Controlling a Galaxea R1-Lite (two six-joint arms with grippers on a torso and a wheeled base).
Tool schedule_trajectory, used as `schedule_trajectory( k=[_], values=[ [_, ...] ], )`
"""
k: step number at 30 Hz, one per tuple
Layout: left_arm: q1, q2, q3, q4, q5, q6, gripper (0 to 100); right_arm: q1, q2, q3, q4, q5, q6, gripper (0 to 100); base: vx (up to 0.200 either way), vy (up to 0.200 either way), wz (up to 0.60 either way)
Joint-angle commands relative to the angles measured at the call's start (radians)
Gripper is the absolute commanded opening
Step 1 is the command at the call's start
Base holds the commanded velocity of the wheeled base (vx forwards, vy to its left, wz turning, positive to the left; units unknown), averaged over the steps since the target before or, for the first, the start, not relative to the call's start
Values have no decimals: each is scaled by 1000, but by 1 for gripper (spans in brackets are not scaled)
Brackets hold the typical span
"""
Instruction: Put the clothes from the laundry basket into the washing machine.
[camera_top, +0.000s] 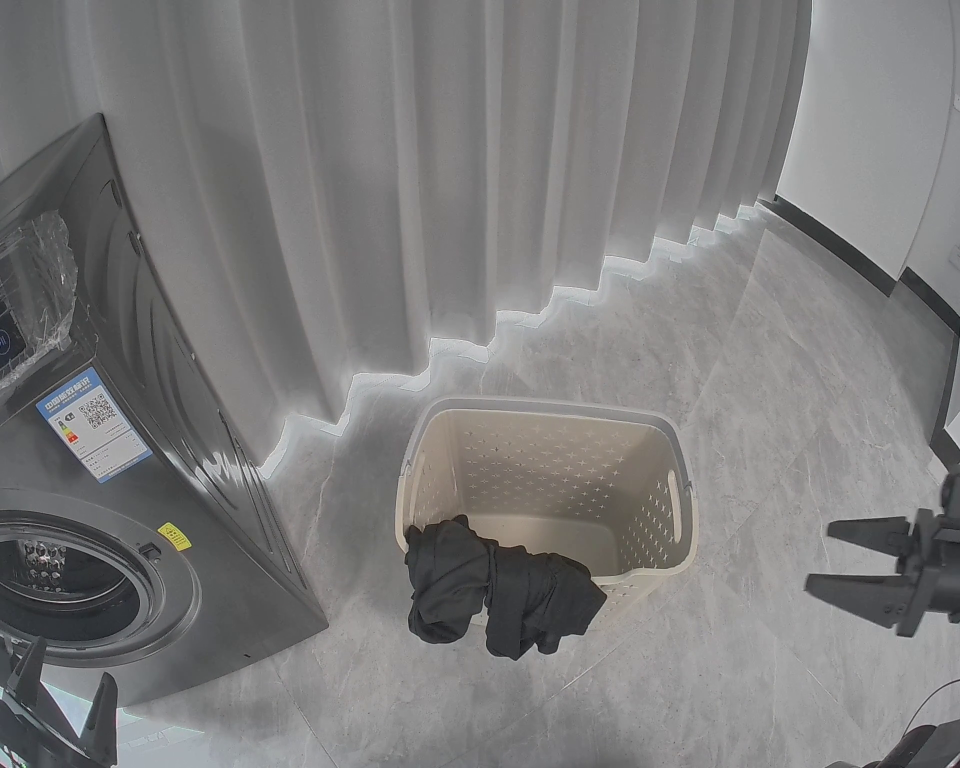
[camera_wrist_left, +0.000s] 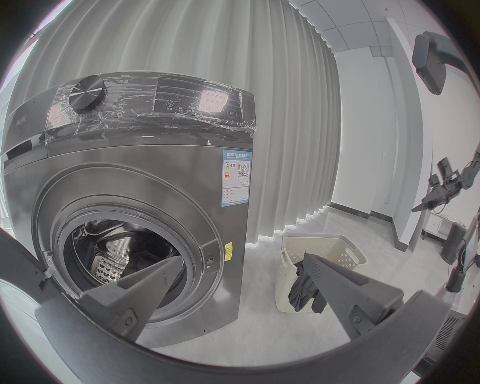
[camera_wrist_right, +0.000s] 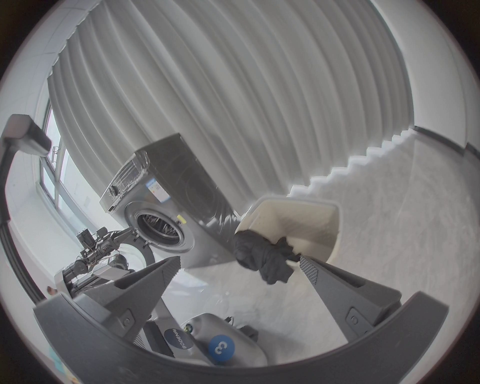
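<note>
A cream laundry basket (camera_top: 640, 440) stands on the floor in the middle. A black garment (camera_top: 495, 590) hangs over its near rim, bunched and draped down the outside; the same garment (camera_wrist_left: 304, 290) (camera_wrist_right: 262, 255) appears in both wrist views. The grey washing machine (camera_top: 130, 470) stands at the left with its door open and the drum (camera_wrist_left: 120, 250) dark inside. My left gripper (camera_top: 65, 685) is open, low at the left in front of the machine's opening. My right gripper (camera_top: 838, 560) is open, at the right of the basket and well clear of it.
White pleated curtains (camera_top: 450, 180) hang behind the basket and the machine. Grey tiled floor (camera_top: 760, 380) spreads open to the right and in front. A dark skirting runs along the white wall (camera_top: 870, 130) at the far right.
</note>
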Motion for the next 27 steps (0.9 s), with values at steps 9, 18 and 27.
schedule_trajectory(
  k=[9, 18, 27],
  values=[
    [0, -15, 15, -1, -1, -1, 100, 283, 568, -18, -337, -147, 152, 100, 0, 0, 0],
    [0, -15, 15, -1, 1, -1, 100, 313, 788, -16, -556, -262, 264, 100, 0, 0, 0],
    [0, -15, 15, -1, 1, -1, 100, 382, 983, -1, -748, -368, 380, 100, 0, 0, 0]
  ],
)
